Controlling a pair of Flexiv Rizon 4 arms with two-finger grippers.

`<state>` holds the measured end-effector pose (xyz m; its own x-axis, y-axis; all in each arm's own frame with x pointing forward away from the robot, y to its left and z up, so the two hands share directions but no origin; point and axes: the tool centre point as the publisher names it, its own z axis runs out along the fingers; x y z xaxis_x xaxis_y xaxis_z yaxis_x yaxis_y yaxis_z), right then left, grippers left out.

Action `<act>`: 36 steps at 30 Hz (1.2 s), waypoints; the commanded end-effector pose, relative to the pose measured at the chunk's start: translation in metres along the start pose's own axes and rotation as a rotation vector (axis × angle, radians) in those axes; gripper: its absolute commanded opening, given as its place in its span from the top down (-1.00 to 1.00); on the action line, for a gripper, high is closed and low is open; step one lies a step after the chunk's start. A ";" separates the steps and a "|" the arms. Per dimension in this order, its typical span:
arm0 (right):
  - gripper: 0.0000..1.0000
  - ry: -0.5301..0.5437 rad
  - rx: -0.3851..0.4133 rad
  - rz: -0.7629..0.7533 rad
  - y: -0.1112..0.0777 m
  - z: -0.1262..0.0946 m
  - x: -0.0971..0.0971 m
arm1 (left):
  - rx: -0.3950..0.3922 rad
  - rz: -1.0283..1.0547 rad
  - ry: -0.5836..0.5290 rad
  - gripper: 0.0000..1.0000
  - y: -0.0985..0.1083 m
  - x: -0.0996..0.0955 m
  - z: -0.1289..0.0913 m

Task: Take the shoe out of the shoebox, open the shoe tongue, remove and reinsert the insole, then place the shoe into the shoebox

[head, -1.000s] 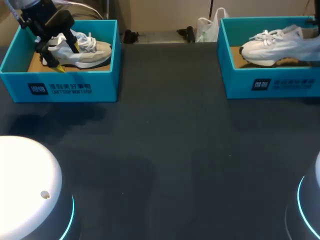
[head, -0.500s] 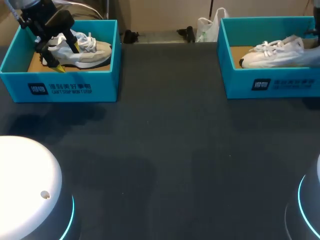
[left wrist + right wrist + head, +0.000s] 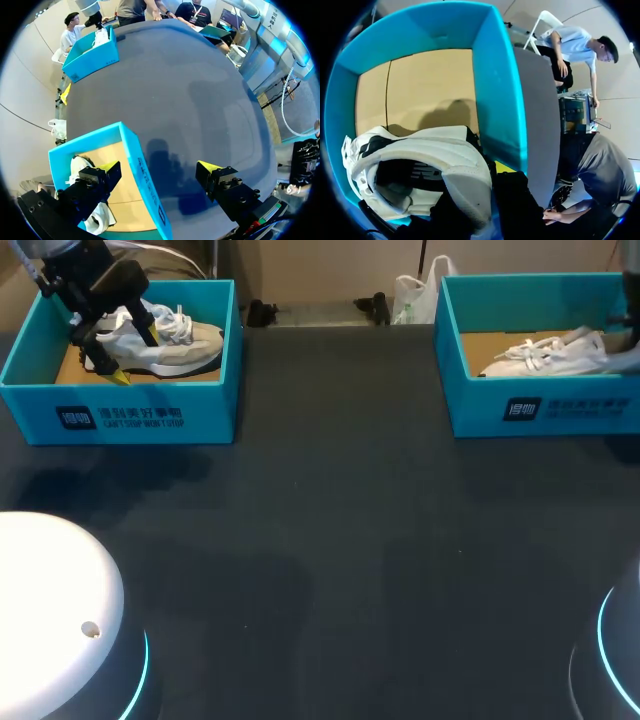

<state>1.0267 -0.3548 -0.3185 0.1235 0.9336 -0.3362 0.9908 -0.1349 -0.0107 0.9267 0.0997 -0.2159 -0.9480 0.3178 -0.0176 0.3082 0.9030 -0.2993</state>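
Observation:
Two teal shoeboxes stand at the table's far corners. In the left shoebox [image 3: 130, 415] lies a white and beige shoe [image 3: 175, 340]. My left gripper [image 3: 133, 353] hangs open over that shoe's heel end. In the left wrist view the left gripper [image 3: 160, 167] straddles the box's front wall [image 3: 145, 175], one finger above the shoe [image 3: 95, 220], the other outside the box. The right shoebox [image 3: 540, 410] holds a white shoe [image 3: 545, 355], low inside it. My right gripper [image 3: 492, 175] is shut on this shoe's heel [image 3: 465, 180] above the tan box floor [image 3: 420, 85].
The dark tabletop [image 3: 330, 520] stretches between the two boxes. My arms' rounded white bases [image 3: 50, 610] sit at the near corners. The left wrist view shows the right shoebox [image 3: 92, 55] far across the table.
My right arm has lowered the white shoe from above the box rim down into the right shoebox. The left arm and its shoe have stayed still.

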 end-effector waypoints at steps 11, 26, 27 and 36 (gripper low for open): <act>1.00 0.009 0.014 0.014 0.000 0.027 0.008 | -0.003 0.000 0.000 -1.00 0.000 0.001 0.000; 1.00 0.039 0.041 0.008 0.001 0.037 0.027 | -0.003 0.000 0.000 -1.00 0.000 0.001 0.000; 1.00 0.040 0.042 0.008 0.001 0.038 0.028 | -0.003 0.000 0.000 -1.00 0.000 0.001 0.000; 1.00 0.059 0.060 0.006 0.001 0.051 0.031 | -0.003 0.000 0.000 -1.00 0.000 0.001 0.000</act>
<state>1.0250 -0.3427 -0.3727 0.1362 0.9492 -0.2838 0.9853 -0.1596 -0.0610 0.9267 0.0997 -0.2159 -0.9480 0.3178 -0.0176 0.3083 0.9030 -0.2992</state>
